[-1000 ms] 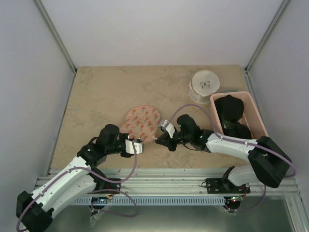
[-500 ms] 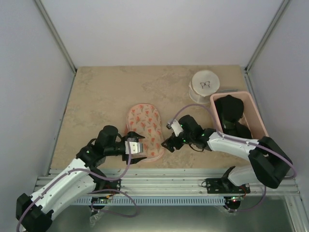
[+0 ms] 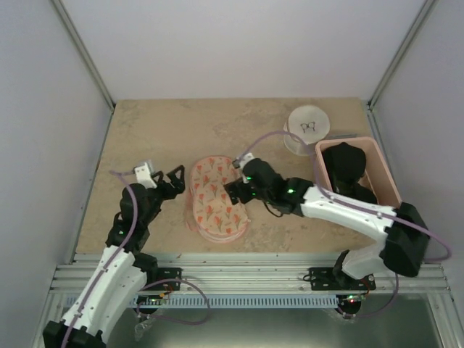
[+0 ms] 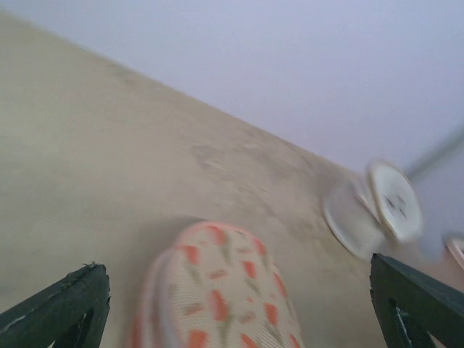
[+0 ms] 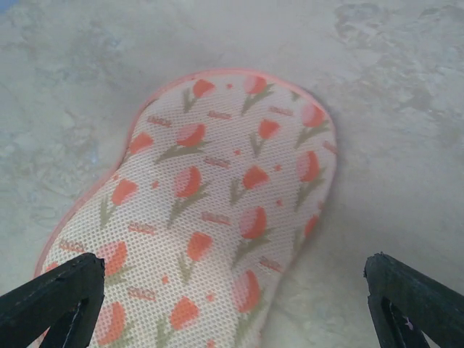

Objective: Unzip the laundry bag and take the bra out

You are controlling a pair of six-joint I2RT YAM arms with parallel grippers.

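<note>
Laundry bag [image 3: 216, 200] flat in the middle.
My left gripper [image 3: 172, 181] and right gripper [image 3: 233, 191] are both wide open, holding nothing.

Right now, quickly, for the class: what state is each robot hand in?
Left hand: open, holding nothing.
Right hand: open, empty, over the cream-pink, orange-printed laundry bag.

A beige, stone-look tabletop [image 3: 145, 138] fills centre frame, boxed in by pale, apparently white walls [image 3: 239, 43] under even light.

Left claw [image 3: 174, 181] released laundry bag [image 3: 214, 199], withdrawing leftward.
</note>
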